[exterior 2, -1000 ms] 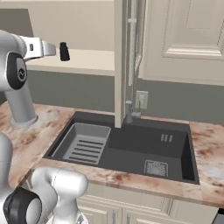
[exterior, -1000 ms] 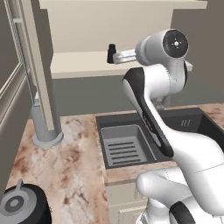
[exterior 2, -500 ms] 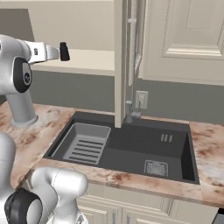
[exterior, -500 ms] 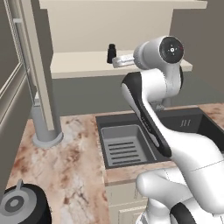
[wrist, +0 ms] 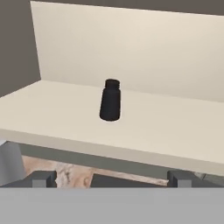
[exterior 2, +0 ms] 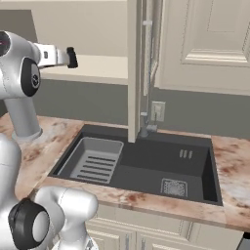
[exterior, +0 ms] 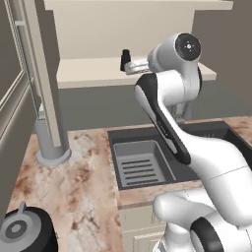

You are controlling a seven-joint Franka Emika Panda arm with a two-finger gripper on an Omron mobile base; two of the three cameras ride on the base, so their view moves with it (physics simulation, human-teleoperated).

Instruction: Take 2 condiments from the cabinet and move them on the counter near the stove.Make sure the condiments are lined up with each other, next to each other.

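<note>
A small black condiment bottle [wrist: 110, 100] with a tapered top stands upright on the cream cabinet shelf [wrist: 170, 131], near its middle and well back from the front edge. My gripper [wrist: 111, 177] is level with the shelf, just in front of its edge and facing the bottle. Its jaws are open and hold nothing, and a clear gap separates them from the bottle. From the base, the hand reaches out to the shelf [exterior: 88, 74], with the gripper [exterior: 127, 64] at its tip. From the other side, the gripper [exterior 2: 68, 57] is before the shelf [exterior 2: 102, 68]. The stove is out of view.
Below the shelf, a dark ribbed sink [exterior: 142, 167] [exterior 2: 146, 166] is set into the veined counter [exterior: 83, 187] [exterior 2: 229, 166]. A tall cream side panel [exterior: 47, 74] [exterior 2: 134, 73] stands beside the shelf. A dark round pot-like thing [exterior: 19, 229] sits at the near left.
The arm's upper joints have shifted slightly. The hand stays level at the shelf front, and the jaws are open as before. The bottle has not moved.
</note>
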